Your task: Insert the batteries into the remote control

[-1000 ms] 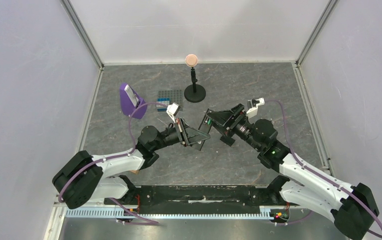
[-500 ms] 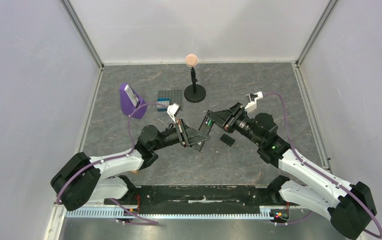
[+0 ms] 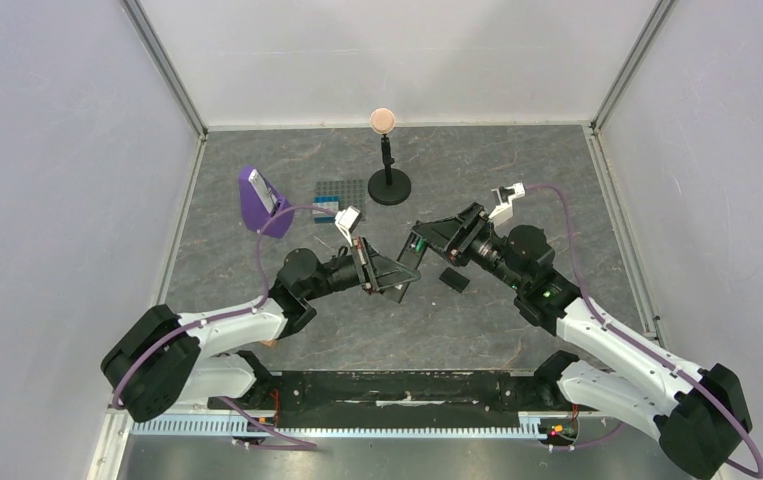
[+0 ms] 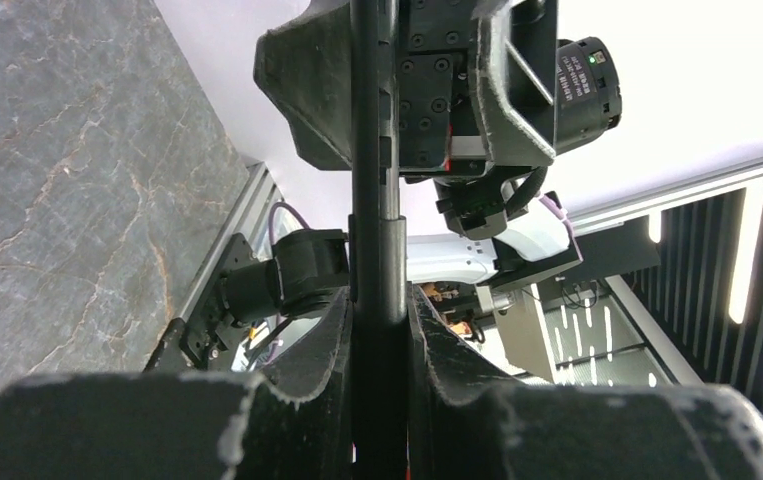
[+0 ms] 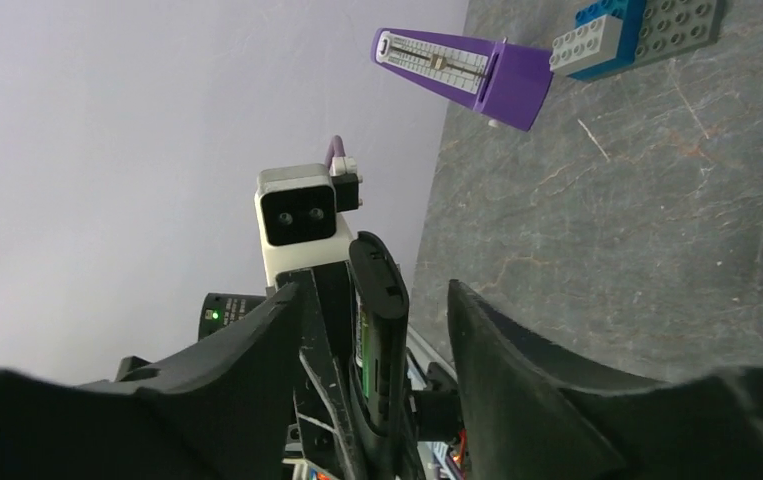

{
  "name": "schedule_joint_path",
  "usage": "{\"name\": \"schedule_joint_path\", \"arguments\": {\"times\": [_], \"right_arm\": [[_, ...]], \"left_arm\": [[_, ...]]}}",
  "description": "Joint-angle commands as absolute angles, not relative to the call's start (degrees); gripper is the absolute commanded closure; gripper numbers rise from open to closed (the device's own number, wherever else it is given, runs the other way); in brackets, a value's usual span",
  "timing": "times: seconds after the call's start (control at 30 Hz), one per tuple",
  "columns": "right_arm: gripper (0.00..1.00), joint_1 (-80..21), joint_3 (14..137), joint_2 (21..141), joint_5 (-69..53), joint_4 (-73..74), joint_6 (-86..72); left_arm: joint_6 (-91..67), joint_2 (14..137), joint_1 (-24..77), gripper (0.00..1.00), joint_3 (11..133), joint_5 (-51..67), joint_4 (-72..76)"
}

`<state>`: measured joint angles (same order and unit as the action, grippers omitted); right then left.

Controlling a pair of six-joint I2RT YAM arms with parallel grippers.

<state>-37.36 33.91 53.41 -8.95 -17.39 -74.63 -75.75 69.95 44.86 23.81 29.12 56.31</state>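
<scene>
My left gripper (image 3: 389, 272) is shut on the remote control (image 3: 400, 268), a slim black bar held off the table. In the left wrist view the remote control (image 4: 377, 200) rises edge-on from between the left gripper's (image 4: 379, 300) pads. The right gripper (image 3: 419, 243) straddles the remote's far end. In the right wrist view the remote control (image 5: 385, 300) stands between the right gripper's (image 5: 375, 290) fingers, with a gap to the right finger (image 5: 517, 380). A green battery (image 5: 362, 345) sits in the remote's recess.
A small flat black piece (image 3: 454, 280) lies on the table under the right wrist. A purple wedge (image 3: 260, 200) stands at the back left. Beside it are a grey studded baseplate (image 3: 349, 188) with blue bricks and a black stand (image 3: 388, 185) topped by an orange ball.
The right wrist has shifted back, uncovering the small black piece on the table. Its jaws have narrowed around the remote's end. The left arm has stayed still.
</scene>
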Motion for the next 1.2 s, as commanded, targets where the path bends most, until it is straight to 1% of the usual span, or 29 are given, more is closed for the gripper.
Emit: {"name": "schedule_joint_path", "arguments": {"times": [0.0, 0.03, 0.07, 0.1, 0.13, 0.27, 0.37, 0.47, 0.57, 0.67, 0.83, 1.03, 1.17], "right_arm": [[0.32, -36.5, 35.9, 52.1, -9.1, -17.2, -72.2], [0.25, -36.4, 36.2, 51.7, -8.9, -16.4, -71.4], [0.20, -36.2, 36.5, 51.1, -8.5, -14.7, -70.3], [0.16, -36.1, 36.7, 50.3, -8.3, -13.3, -69.2], [0.14, -35.9, 36.7, 49.6, -8.0, -11.4, -67.7], [0.11, -35.0, 36.3, 44.7, -5.5, -3.9, -62.0], [0.11, -34.6, 37.1, 41.7, -0.9, 4.2, -54.8], [0.10, -34.5, 40.2, 42.2, 5.3, 14.1, -45.6], [0.10, -34.4, 43.5, 45.5, 7.5, 20.8, -35.5], [0.10, -34.4, 46.7, 51.4, 8.4, 25.9, -26.3], [0.10, -34.4, 49.2, 61.6, 10.2, 29.5, -14.0], [0.11, -34.4, 50.0, 72.5, 2.9, 31.7, -2.3], [0.12, -33.8, 49.9, 77.0, 0.2, 29.5, 4.5]], "left_arm": [[-70.0, 67.6, 44.9, 0.98, 26.0, 30.7, 52.1], [-67.0, 66.8, 44.9, 0.98, 26.0, 30.8, 48.8], [-64.6, 65.8, 44.9, 0.98, 26.2, 31.4, 45.2], [-61.2, 64.8, 44.9, 0.98, 26.4, 32.3, 41.1], [-58.5, 63.9, 44.9, 0.98, 26.9, 32.9, 37.2], [-47.2, 60.3, 44.9, 0.98, 28.9, 36.5, 22.2], [-41.7, 58.4, 44.9, 0.98, 29.9, 37.2, 14.5], [-39.7, 57.6, 44.9, 0.98, 29.6, 35.7, 10.8], [-40.1, 57.3, 44.9, 0.98, 28.7, 35.2, 10.6], [-39.9, 56.7, 44.9, 0.98, 28.5, 33.9, 8.8], [-38.9, 54.8, 44.8, 0.98, 29.0, 30.6, 4.3], [-39.2, 53.6, 44.3, 0.98, 29.4, 28.2, 0.5], [-40.1, 54.3, 42.7, 0.98, 29.3, 29.8, 0.3]]}}
